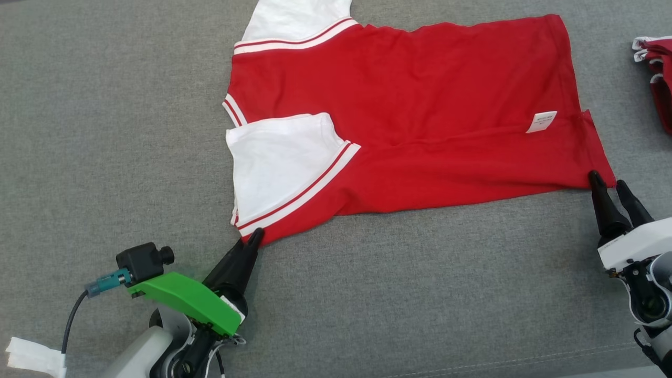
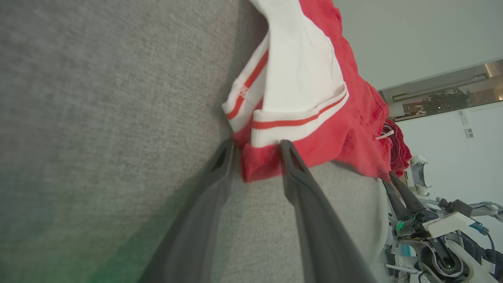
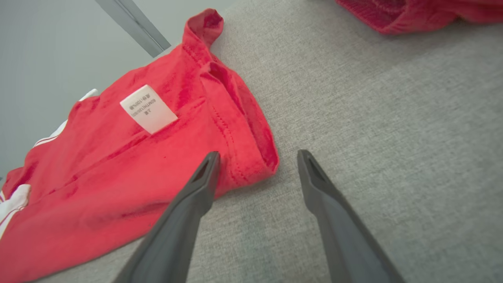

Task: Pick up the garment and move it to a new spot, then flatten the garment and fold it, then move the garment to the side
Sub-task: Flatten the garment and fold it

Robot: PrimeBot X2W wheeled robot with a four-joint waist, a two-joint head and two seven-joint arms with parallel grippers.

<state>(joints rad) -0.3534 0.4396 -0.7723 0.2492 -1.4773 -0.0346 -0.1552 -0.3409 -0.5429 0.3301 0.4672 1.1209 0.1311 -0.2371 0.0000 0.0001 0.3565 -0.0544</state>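
Between left jaws, garment [image 2: 259,167] corner, perhaps touching.

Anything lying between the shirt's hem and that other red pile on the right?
Nothing. Bare grey cloth surface separates the shirt from the red pile. This shows in the head view and the right wrist view.

A grey woven surface [image 1: 105,131] spreads wide, with a bunched red-and-white pile [image 1: 656,73] of cloth at its far right edge, a white scrap [image 1: 31,357] at the lower left corner, and a pale wall [image 2: 393,35] and leafy plant [image 2: 444,104] beyond.
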